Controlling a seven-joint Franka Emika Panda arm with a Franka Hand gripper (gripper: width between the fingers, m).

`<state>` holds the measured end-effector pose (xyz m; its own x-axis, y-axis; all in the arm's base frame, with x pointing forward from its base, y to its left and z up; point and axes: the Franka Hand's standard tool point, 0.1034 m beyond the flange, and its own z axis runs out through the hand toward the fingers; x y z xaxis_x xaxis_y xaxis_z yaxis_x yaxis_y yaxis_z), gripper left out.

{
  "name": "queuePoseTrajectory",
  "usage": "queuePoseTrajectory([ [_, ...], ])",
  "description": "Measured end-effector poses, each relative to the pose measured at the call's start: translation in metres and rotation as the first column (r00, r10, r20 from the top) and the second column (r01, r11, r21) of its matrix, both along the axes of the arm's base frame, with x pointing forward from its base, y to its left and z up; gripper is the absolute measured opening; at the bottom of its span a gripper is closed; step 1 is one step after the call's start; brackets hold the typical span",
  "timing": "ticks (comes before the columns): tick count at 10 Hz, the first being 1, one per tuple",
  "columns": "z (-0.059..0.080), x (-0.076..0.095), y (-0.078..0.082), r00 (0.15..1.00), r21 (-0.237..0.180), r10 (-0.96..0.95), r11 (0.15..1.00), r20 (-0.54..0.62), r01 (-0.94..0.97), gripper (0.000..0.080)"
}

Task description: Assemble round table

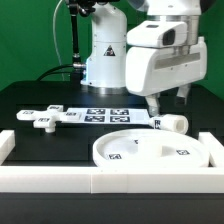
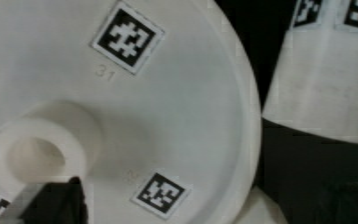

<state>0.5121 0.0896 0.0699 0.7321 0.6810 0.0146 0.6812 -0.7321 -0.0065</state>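
Note:
The round disc (image 1: pixel 150 148) lies flat on the black table near the front bar, tags facing up. In the wrist view the disc (image 2: pixel 140 110) fills most of the picture, and its central hub hole (image 2: pixel 43 150) shows. The short post (image 1: pixel 173 123) lies on its side just behind the disc's far right rim; it also shows in the wrist view (image 2: pixel 327 70). The lobed foot piece (image 1: pixel 45 117) lies at the exterior view's left. My gripper (image 1: pixel 168 103) hangs just above the post and the disc's far rim, open and empty (image 2: pixel 197 208). One dark finger (image 2: pixel 51 203) shows over the disc.
The marker board (image 1: pixel 108 114) lies behind the disc. White barrier bars (image 1: pixel 100 182) run along the front and both sides of the table. The robot's base (image 1: pixel 105 55) stands at the back.

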Motion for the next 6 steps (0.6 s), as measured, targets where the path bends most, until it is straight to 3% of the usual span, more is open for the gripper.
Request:
queuePoseTrajectory([
  [2,0.002,0.004,0.014,1.000,0.001,-0.002,1.000,0.002,0.002,0.0649],
  [6,0.001,-0.006,0.019,0.995,-0.034,-0.010,0.999,-0.100,0.007,0.0649],
])
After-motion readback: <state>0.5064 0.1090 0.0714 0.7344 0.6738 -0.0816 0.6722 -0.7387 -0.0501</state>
